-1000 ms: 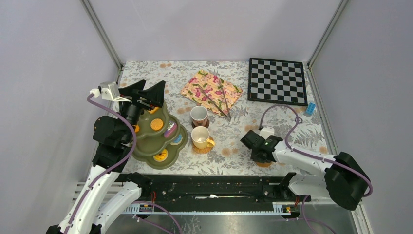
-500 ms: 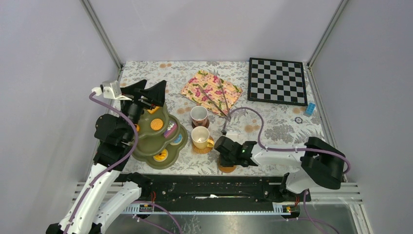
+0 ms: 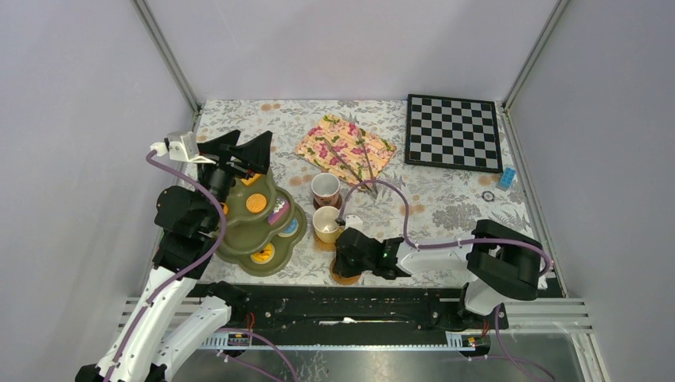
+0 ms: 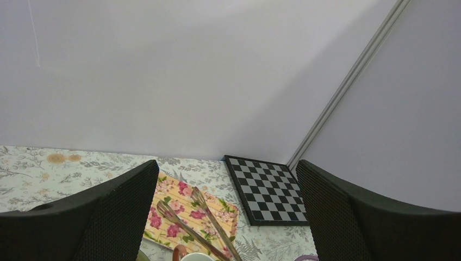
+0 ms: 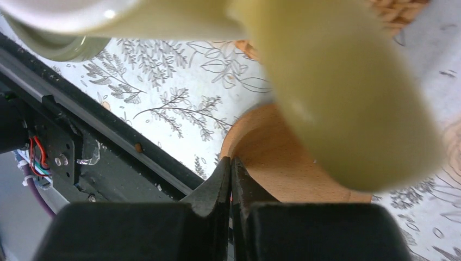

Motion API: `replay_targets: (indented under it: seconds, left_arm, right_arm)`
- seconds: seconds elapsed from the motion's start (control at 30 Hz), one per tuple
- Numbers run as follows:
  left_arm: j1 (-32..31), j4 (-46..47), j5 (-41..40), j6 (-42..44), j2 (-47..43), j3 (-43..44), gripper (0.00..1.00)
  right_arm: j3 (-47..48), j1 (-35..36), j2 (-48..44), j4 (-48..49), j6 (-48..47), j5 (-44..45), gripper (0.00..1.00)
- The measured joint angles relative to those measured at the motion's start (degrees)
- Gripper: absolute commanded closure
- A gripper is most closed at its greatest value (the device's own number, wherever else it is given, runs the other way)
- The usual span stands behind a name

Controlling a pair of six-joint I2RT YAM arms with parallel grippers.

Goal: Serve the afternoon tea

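A: At the near edge of the table, just this side of the yellow mug [image 3: 326, 224]: right gripper [image 5: 232, 163], fingers pressed tight together at the rim of a wooden coaster [image 5: 282, 166]. Looks like a pinch on that rim.

B: Anything on that coaster?

A: Nothing yet. Bare wood, close to the table's near edge.

B: And toward the left edge?

A: Left gripper [image 3: 239, 148], spread wide above the top of the olive-green stand [image 3: 239, 239]. Nothing between the fingers.

B: Progress, then?

A: Well along, by the look of it. Pastries and biscuits [image 3: 255, 203] already out on the tiers. Yellow mug parked on a woven coaster [image 3: 325, 242]. Brownish-pink mug [image 3: 325, 188] on a second coaster [image 3: 328, 204] just behind, toward the far edge.

B: Left to do?

A: Settling this third coaster beside the other two, most likely, then topping it with a mug. No third mug anywhere in view, though.

B: Tongs [image 3: 350, 159]?

A: Lying on the floral cloth [image 3: 326, 135] near the far edge, well apart from both grippers. Chessboard [image 3: 454, 131] off in the far right corner.
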Motion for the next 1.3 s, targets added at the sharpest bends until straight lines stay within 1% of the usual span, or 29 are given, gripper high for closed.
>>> replay_targets:
  seconds: [0.17,0.33,0.47,0.6,0.67,0.77,0.87,1.0,1.03,1.07,1.1,1.2,1.23,1.27,1.3]
  left_arm:
    - [0.0,0.0,0.0,0.0,0.0,0.0,0.01]
    - [0.0,0.0,0.0,0.0,0.0,0.0,0.01]
    - [0.0,0.0,0.0,0.0,0.0,0.0,0.01]
    - [0.0,0.0,0.0,0.0,0.0,0.0,0.01]
    - [0.0,0.0,0.0,0.0,0.0,0.0,0.01]
    - [0.0,0.0,0.1,0.0,0.0,0.0,0.01]
    - [0.0,0.0,0.3,0.0,0.0,0.0,0.01]
    - [0.0,0.0,0.8,0.0,0.1,0.0,0.01]
    - [0.0,0.0,0.9,0.0,0.1,0.0,0.01]
    - [0.0,0.0,1.0,0.0,0.1,0.0,0.01]
    - [0.0,0.0,1.1,0.0,0.2,0.0,0.01]
    - [0.0,0.1,1.3,0.0,0.4,0.0,0.01]
    - [0.0,0.1,1.4,0.0,0.5,0.0,0.01]
    - [0.0,0.1,1.5,0.0,0.6,0.0,0.01]
    - [0.0,0.1,1.5,0.0,0.7,0.0,0.01]
  right_arm:
    - [0.3,1.1,1.8,3.8,-2.0,-0.1,0.98]
    - [2.7,1.8,5.1,6.8,-3.1,-0.3,0.98]
    - [3.8,2.3,6.6,8.0,-3.8,-0.2,0.97]
    - [3.8,2.8,6.5,8.2,-4.5,0.7,0.95]
    - [3.8,3.1,5.9,7.3,-5.2,1.3,0.92]
    - [3.6,3.5,3.2,3.5,-7.6,2.4,0.85]
    - [3.4,3.8,-2.7,0.5,-11.5,3.2,0.72]
    - [1.8,4.0,-15.9,-0.7,-18.6,5.0,0.57]
    - [1.4,4.1,-20.1,-0.9,-21.0,6.4,0.51]
    - [1.3,4.1,-22.5,-1.2,-22.3,7.7,0.45]
    - [1.3,4.2,-25.7,-2.1,-24.5,10.3,0.4]
    - [1.3,3.5,-33.1,-5.7,-29.3,20.1,0.33]
    - [1.4,2.3,-34.6,-7.3,-30.3,23.4,0.32]
    - [1.4,0.6,-35.7,-9.0,-30.9,26.1,0.29]
    - [1.7,-2.6,-36.5,-11.3,-31.2,28.6,0.22]
